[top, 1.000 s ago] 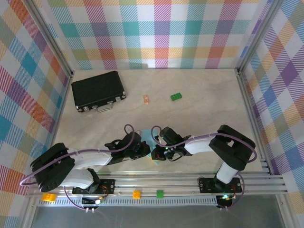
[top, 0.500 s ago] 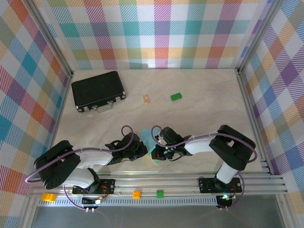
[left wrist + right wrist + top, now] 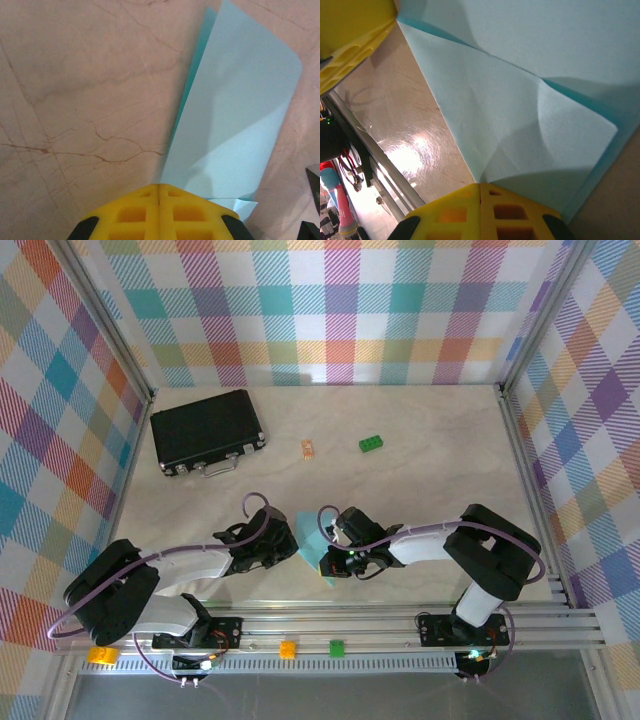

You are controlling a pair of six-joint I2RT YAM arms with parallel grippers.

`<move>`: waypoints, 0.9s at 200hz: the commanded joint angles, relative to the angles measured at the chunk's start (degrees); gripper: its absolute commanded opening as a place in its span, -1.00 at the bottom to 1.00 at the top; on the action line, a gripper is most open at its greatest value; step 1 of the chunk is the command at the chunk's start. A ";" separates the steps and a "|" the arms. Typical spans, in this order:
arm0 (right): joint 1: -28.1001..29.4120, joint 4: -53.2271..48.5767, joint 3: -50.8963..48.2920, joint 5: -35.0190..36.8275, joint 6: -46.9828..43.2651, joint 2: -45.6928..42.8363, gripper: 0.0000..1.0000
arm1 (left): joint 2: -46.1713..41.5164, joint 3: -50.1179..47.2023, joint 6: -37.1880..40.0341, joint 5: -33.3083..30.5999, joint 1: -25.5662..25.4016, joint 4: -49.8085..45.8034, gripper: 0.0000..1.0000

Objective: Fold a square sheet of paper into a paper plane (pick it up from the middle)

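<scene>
Well to the near right of the black case point(image 3: 207, 430), between the two arms, the light blue sheet of paper point(image 3: 312, 540) is held over the marbled desk point(image 3: 430, 480). It is partly folded. The right wrist view shows creased flaps lying over one another, with a deeper blue layer along the edges. The left wrist view shows a long pale panel with a rounded far corner and a darker layer peeping out along its left side.

The left tool point(image 3: 293, 547) meets the sheet from the side nearer the case, and the right tool point(image 3: 328, 564) meets it from the side away from the case. Both pairs of yellow fingers are pressed together. In its own wrist view the right tool point(image 3: 480, 186) has its tips closed on a near corner of the sheet, with the paper running in between them. The left tool point(image 3: 159, 186) has its closed tips just at the sheet's edge, without holding it. One of its yellow fingers point(image 3: 350, 40) sits just beside the sheet's edge in the right wrist view.

Right of the case lies a small orange piece point(image 3: 308, 448), and beyond that a green brick point(image 3: 371, 444). Both lie well apart from the sheet.
</scene>
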 commanded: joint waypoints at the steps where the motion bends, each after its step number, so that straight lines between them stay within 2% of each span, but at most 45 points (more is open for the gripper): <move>1: -0.04 -10.07 -1.34 3.38 -2.17 1.07 -0.93 | -4.36 1.27 2.58 0.69 0.01 -2.05 -1.00; 24: -0.14 -10.25 -0.99 3.38 -2.17 1.28 -0.93 | -8.36 0.37 3.57 1.15 -1.02 -1.01 -1.00; 47: -0.13 -9.91 -1.34 4.16 -1.33 1.15 -0.93 | -9.44 -1.75 3.77 3.38 -2.13 4.09 -1.00; 69: -0.12 -9.16 -1.62 4.30 -0.77 1.17 -0.93 | -5.49 -2.55 4.16 8.83 -2.61 11.91 -1.00; 91: -0.14 -9.41 -1.41 4.16 -0.97 1.17 -0.94 | 0.40 -1.39 4.45 14.00 -2.69 15.45 -1.00; 117: -0.14 -9.40 -1.92 4.52 -0.95 0.91 -0.94 | 3.68 -1.89 4.14 11.15 -1.83 12.81 -1.00; 149: -0.10 -9.28 -1.91 4.44 -0.94 0.90 -0.94 | 8.00 -4.85 5.58 11.39 2.88 15.25 -1.00; 180: -0.09 -9.36 -2.22 4.61 -1.47 0.21 -0.94 | 7.97 -4.66 5.73 9.70 6.32 12.19 -1.00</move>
